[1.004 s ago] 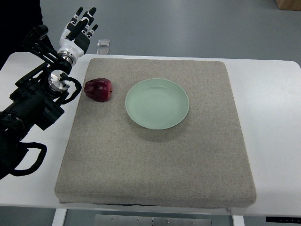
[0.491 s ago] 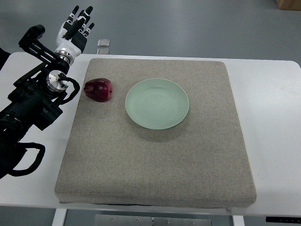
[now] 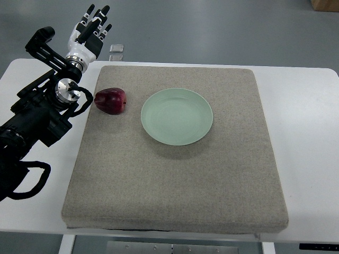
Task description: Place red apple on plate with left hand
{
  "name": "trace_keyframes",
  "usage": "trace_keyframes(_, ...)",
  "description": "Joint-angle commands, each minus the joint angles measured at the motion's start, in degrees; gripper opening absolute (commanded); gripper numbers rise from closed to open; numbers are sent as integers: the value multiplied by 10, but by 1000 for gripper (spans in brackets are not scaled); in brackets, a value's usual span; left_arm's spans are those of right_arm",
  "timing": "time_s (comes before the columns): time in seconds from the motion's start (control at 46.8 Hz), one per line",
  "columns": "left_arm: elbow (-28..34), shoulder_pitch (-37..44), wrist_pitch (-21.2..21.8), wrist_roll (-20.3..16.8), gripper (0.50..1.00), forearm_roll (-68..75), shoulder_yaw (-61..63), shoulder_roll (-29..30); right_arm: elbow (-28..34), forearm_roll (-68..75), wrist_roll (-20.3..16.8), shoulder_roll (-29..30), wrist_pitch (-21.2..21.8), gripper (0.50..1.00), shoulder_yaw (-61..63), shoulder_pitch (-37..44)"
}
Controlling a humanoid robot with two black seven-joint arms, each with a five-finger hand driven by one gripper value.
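Observation:
A dark red apple [image 3: 111, 100] lies on its side on the grey mat [image 3: 175, 174], just left of a pale green plate [image 3: 177, 116] that stands empty in the mat's upper middle. My left hand [image 3: 92, 29] is raised beyond the table's far left edge, above and behind the apple, fingers spread and holding nothing. Its black arm comes in from the left edge and passes close to the apple's left side. The right arm does not show.
The mat lies on a white table [image 3: 307, 121]. A small square metallic object [image 3: 117, 48] sits on the floor past the table's far edge, next to my left hand. A brown box corner [image 3: 324, 4] shows at the top right.
My left hand has shifted slightly right again after drifting left. The apple and the plate have not moved.

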Motion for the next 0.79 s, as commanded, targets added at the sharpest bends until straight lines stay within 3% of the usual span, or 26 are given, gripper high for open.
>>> trace_keyframes(0.0,-7,6,4,0,990,0,4,8,0,0,0,0,0,932,0,0)
trace_keyframes(0.342,-143,6,59,0,990,1,72,90,0,0,0,0,0,932,0,0)
trace_keyframes(0.513,-210,3,66,0,990,2,136,132,0,0,0,0,0,932,0,0)
trace_keyframes(0.769,-245,-23,64,0,990,17,219,170,0,0,0,0,0,932,0,0)
